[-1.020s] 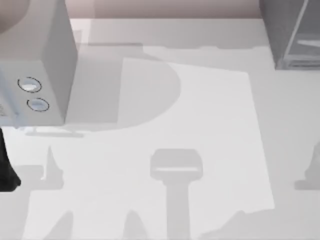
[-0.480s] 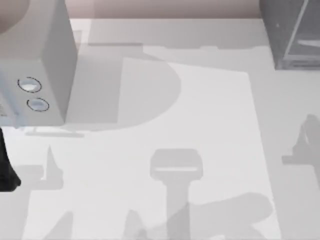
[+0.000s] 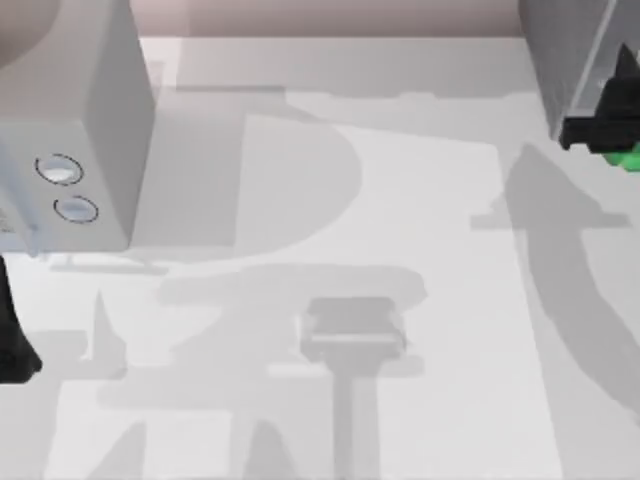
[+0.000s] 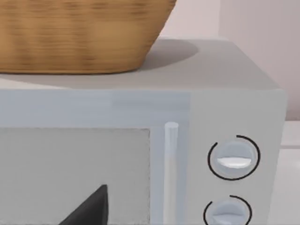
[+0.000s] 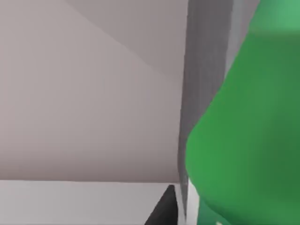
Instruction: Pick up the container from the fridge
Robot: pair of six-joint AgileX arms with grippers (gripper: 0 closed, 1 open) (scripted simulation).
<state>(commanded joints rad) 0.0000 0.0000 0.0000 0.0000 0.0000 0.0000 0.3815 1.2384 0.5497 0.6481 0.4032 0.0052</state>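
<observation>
Fingers of my right gripper [image 3: 612,135], black against the fridge [image 3: 565,60] at the table's far right, sat against the green container [image 3: 627,156]; whether they were spread or already pinching it I could not tell. In the right wrist view the container [image 5: 243,140] loomed very close, just beside the fridge's grey edge [image 5: 206,70]. I judged the bottle light, rigid and smooth, so likely slippery; a hold across the broad body below the neck would suit better than the rounded cap. My left gripper [image 3: 12,340] was parked at the left edge, facing the lighter box with dials [image 4: 233,157] beneath a wicker basket [image 4: 79,33].
</observation>
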